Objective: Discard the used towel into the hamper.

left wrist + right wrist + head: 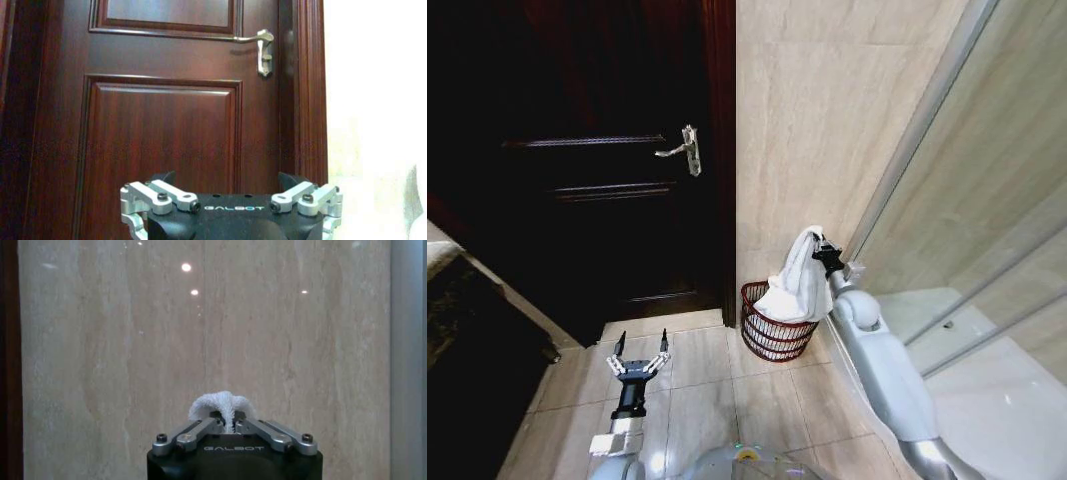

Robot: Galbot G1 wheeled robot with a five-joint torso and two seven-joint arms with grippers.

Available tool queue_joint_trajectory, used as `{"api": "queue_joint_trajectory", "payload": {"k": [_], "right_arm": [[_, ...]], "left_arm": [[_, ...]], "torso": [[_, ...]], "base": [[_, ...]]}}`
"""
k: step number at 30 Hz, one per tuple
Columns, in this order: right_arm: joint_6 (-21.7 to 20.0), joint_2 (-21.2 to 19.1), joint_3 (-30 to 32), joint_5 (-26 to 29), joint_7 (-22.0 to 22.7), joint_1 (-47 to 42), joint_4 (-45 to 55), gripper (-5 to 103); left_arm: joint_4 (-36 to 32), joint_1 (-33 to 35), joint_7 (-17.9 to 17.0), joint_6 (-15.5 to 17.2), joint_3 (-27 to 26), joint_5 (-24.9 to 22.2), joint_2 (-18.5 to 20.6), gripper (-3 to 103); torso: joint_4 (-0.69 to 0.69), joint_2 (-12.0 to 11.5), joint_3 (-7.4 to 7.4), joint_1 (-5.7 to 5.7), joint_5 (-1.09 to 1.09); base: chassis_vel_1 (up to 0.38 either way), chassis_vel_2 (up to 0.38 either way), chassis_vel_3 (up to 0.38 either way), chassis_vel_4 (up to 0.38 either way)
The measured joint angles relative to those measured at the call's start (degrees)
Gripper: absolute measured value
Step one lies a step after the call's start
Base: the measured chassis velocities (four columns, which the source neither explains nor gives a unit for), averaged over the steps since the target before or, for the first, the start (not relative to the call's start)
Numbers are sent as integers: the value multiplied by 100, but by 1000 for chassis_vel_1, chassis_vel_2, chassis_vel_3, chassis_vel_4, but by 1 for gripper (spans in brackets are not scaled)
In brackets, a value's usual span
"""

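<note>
The right gripper (825, 252) was raised beside the tiled wall, its fingers pinched on a fold of the white towel (799, 280); in the right wrist view a tuft of terry (220, 405) bulged out between the closed fingers. The towel hung limp from that pinch, its lower end draped over the near rim and into the mouth of the hamper (772, 338), the red-brown wire basket that stood on the tiled floor (717, 390) in the corner between the wall and the dark wooden door (607, 170), next to the glass shower screen (967, 200).

The left gripper (638, 350) hovered low over the floor in front of the door, fingers spread and holding nothing.

The towel looked light and soft, with no stiffness: it would sag and bunch wherever it was freed. A pinch on a gathered fold near its upper end, as here, seemed right, letting the bulk hang down toward the basket. The hamper itself looked light enough to tip if the cloth dragged on its rim.
</note>
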Motion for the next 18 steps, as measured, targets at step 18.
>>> {"api": "queue_joint_trajectory", "payload": {"k": [18], "right_arm": [[-17, 312, 0, 26, -40, -291, -198, 4]], "left_arm": [[-24, 30, 3, -21, -23, 16, 0, 100]], "torso": [[0, -450, -265, -184, 0]], "base": [[0, 0, 0, 0]]}}
